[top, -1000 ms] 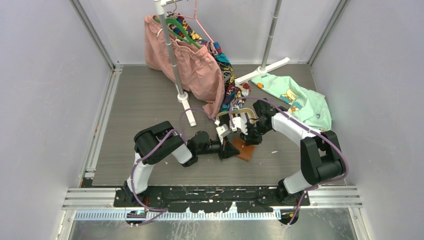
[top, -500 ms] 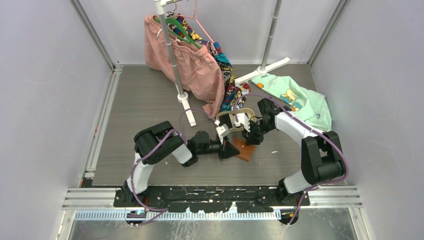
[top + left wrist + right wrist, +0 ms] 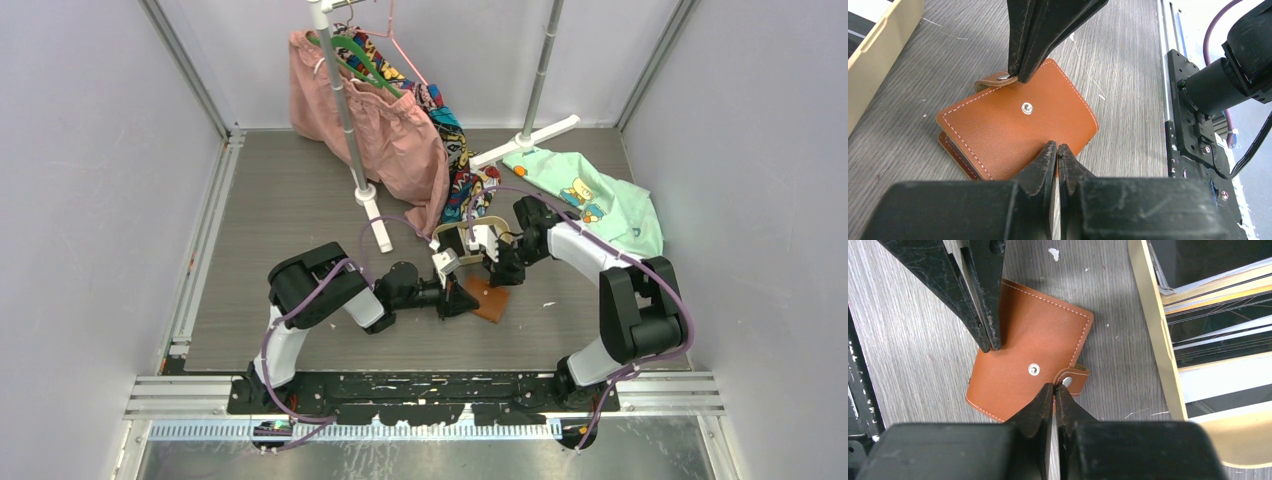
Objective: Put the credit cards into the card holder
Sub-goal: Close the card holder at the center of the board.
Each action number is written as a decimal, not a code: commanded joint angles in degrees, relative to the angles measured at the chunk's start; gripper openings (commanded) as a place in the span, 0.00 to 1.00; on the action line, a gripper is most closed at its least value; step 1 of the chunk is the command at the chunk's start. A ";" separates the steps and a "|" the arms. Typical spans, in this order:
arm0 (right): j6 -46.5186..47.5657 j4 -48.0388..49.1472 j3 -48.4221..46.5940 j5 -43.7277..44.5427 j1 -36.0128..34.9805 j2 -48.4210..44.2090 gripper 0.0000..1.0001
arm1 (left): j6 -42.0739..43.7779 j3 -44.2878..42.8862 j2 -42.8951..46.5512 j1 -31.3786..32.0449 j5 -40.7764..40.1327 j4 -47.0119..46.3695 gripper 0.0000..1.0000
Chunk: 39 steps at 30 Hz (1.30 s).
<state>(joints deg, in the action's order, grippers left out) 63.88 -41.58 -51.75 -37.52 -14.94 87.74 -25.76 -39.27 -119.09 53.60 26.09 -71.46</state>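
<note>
Closed card holder (image 3: 492, 298) lies flat on the worktop (image 3: 290, 220), centre of the overhead view, between both hands. Left hand (image 3: 1057, 152) clenched, tips on the holder's edge at bottom centre of its wrist view; cannot tell if leather is pinched. Right hand (image 3: 1054, 390) clenched at the snap strap (image 3: 1079, 381). The credit cards (image 3: 1218, 305) sit stacked in the beige tray (image 3: 1148, 315), just behind the holder.

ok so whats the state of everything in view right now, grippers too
holder: folded shut, lying flat
strap: unsnapped, off its stud
left gripper: shut, tips at the holder's edge
right gripper: shut, tips at the strap
cards: stacked in the tray
</note>
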 commanded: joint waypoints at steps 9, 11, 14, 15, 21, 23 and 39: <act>-0.32 0.12 -2.63 -1.55 -0.35 -1.62 0.01 | -0.10 0.04 -1.06 -0.25 -0.14 -0.13 0.06; 0.67 -0.89 -2.66 -2.28 -0.35 -2.41 0.01 | -0.52 0.07 -1.15 -0.26 -0.16 -0.53 0.06; 2.13 -1.75 -2.52 -2.20 -0.34 -3.85 0.01 | -1.16 0.14 -1.32 -0.28 -0.07 -1.02 0.05; 2.74 -2.08 -2.49 -2.00 -0.35 -4.28 0.01 | -1.26 0.15 -1.39 -0.30 -0.06 -1.17 0.06; 6.85 -3.23 -0.22 -0.69 -2.09 -6.49 0.01 | -2.04 0.17 -1.50 -0.31 0.09 -1.74 0.05; 7.27 -2.91 0.22 0.64 -3.64 -6.21 0.01 | -2.42 0.03 -1.76 -0.26 0.15 -2.04 0.05; 11.24 -2.86 2.70 8.97 -9.91 -4.61 0.01 | -3.16 0.29 -2.59 -0.39 0.28 -3.62 0.04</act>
<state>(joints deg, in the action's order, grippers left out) 72.16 -43.13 -50.43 -31.35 -22.09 83.13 -29.89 -39.09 -120.81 53.47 26.61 -74.63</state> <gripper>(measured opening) 0.031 0.045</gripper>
